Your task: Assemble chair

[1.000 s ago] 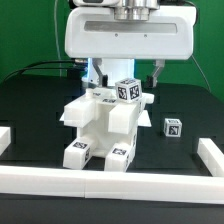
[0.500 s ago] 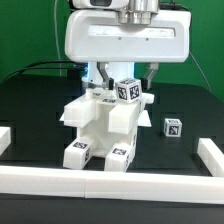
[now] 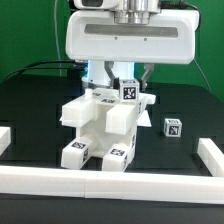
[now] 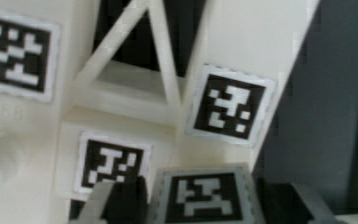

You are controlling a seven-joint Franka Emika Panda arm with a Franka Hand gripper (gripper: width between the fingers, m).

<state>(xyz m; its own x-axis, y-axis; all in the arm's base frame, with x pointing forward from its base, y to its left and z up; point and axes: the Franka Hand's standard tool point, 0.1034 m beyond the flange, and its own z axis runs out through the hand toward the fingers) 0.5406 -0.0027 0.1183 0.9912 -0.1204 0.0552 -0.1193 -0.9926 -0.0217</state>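
The partly built white chair (image 3: pixel 103 125) stands mid-table, with marker tags on its lower ends. My gripper (image 3: pixel 129 84) hangs under the big white wrist housing, over the chair's upper part on the exterior view's right. It is shut on a small white tagged piece (image 3: pixel 129 91) held against the chair's top. In the wrist view my gripper (image 4: pixel 204 203) has both dark fingers (image 4: pixel 130 201) tight on either side of that tagged piece (image 4: pixel 202 196). Beyond it are the chair's white bars and tags (image 4: pixel 229 107).
A loose small white tagged block (image 3: pixel 172 127) lies on the black table at the exterior view's right of the chair. White rails run along the front (image 3: pixel 110 181), left (image 3: pixel 5 138) and right (image 3: pixel 209 151) edges.
The held tagged piece has turned from tilted to nearly square-on. The gripper and housing have stayed at the same height. The chair has turned slightly and the loose block has not moved.
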